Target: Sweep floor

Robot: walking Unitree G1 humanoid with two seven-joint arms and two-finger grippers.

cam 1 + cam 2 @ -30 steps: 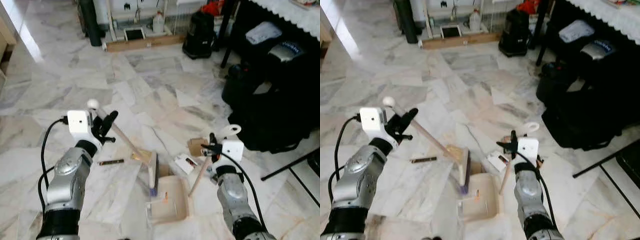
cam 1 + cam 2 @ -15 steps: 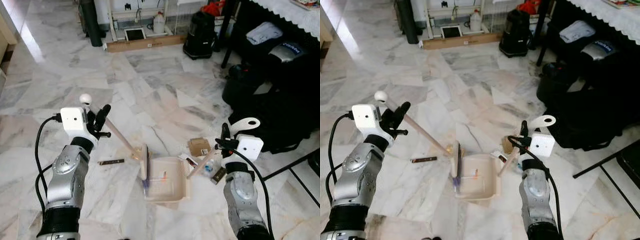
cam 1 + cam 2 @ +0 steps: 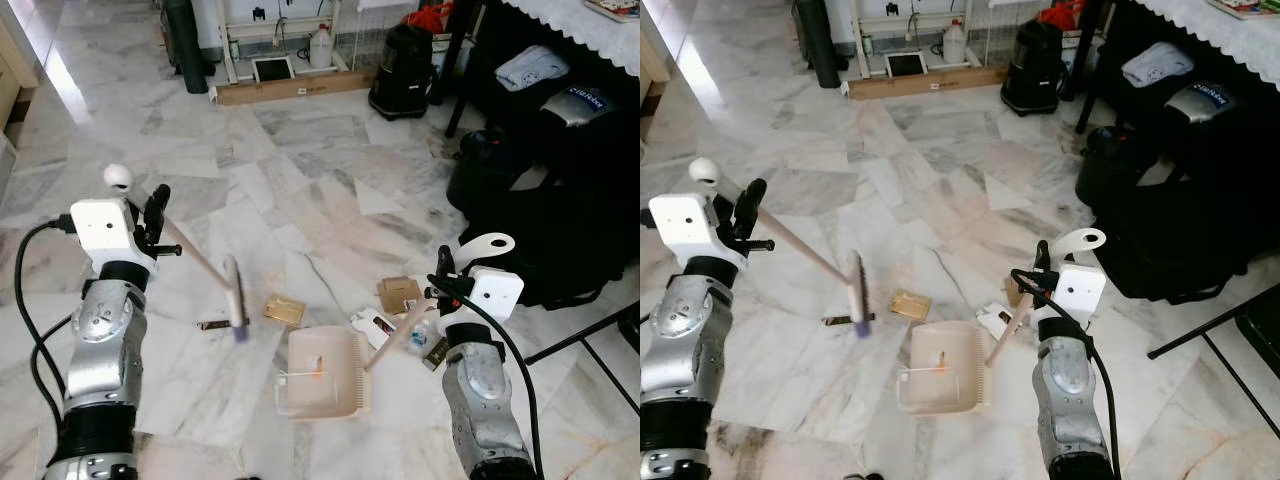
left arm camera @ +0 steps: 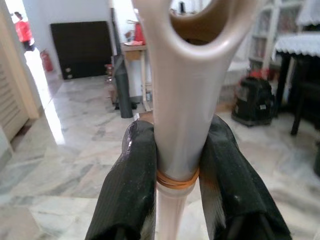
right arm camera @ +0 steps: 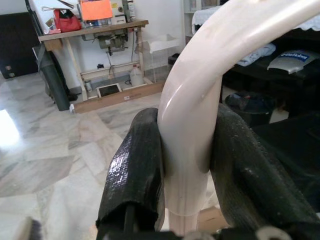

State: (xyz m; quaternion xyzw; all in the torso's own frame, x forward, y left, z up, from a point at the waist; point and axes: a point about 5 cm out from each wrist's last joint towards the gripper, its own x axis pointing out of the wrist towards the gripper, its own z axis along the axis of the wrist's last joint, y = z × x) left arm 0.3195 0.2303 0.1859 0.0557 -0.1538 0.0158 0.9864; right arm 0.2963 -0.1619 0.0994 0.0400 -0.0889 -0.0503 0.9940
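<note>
- The left hand [image 3: 150, 215] is clamping the brush [image 3: 234, 297] handle, holding its head raised left of the dustpan [image 3: 318, 386].
- The right hand [image 3: 440, 290] is gripping the dustpan's handle.
- Sweeping well likely means lowering the bristles beyond the cardboard scrap [image 3: 284, 310] and drawing them panward.

Black vacuum [image 3: 400, 70], white jug [image 3: 321, 46]

Home interior, room was floored in veined marble tiles [image 3: 300, 150], lace-edged tablecloth [image 3: 570, 25] at right, sewing-machine table [image 5: 95, 30] against far wall, black bags [image 3: 560, 190] stacked alongside
</note>
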